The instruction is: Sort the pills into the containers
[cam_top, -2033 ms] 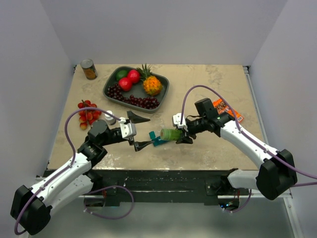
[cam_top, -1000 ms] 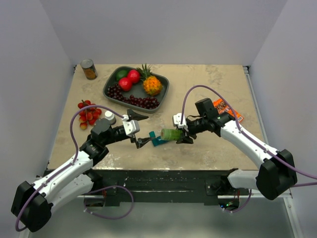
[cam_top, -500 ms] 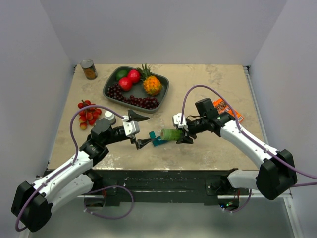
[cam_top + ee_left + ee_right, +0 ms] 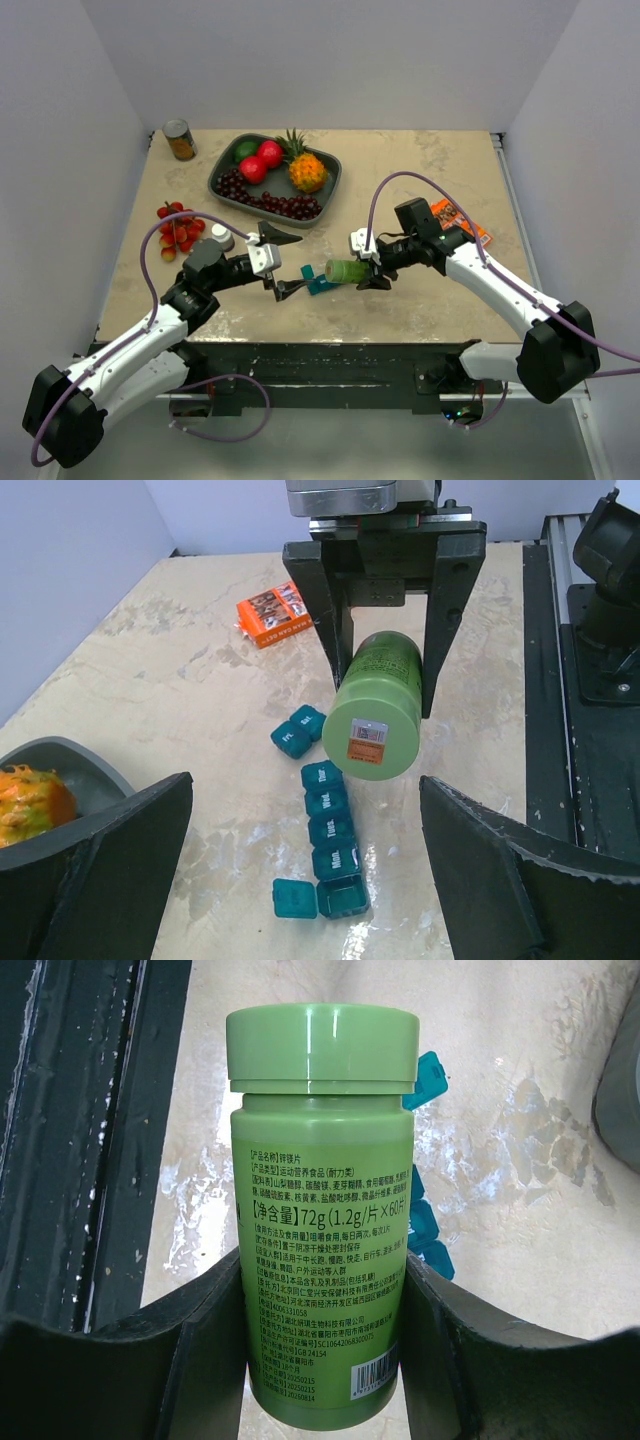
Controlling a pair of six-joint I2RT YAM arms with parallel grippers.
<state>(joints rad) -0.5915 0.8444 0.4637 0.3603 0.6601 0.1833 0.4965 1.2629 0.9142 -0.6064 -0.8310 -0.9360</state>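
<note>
The teal containers [image 4: 318, 282] lie on the table between my two grippers. In the left wrist view they are a strip of several cubes [image 4: 332, 825], the nearest one open and empty with its lid [image 4: 295, 898] flipped aside, and a separate pair [image 4: 298, 730]. My right gripper [image 4: 366, 268] is shut on the green bottle [image 4: 345, 270], capped and held level just above the strip; it also shows in the right wrist view [image 4: 325, 1220]. My left gripper [image 4: 284, 263] is open and empty, just left of the containers. No loose pills show.
A dark grey fruit tray [image 4: 222, 166] with pineapple, apples and grapes stands at the back left. A can [image 4: 180, 140] is in the far left corner, cherry tomatoes [image 4: 178, 225] by my left arm, an orange packet [image 4: 460, 222] at the right.
My left gripper has hardly moved. My right gripper still holds the green bottle in the same place.
</note>
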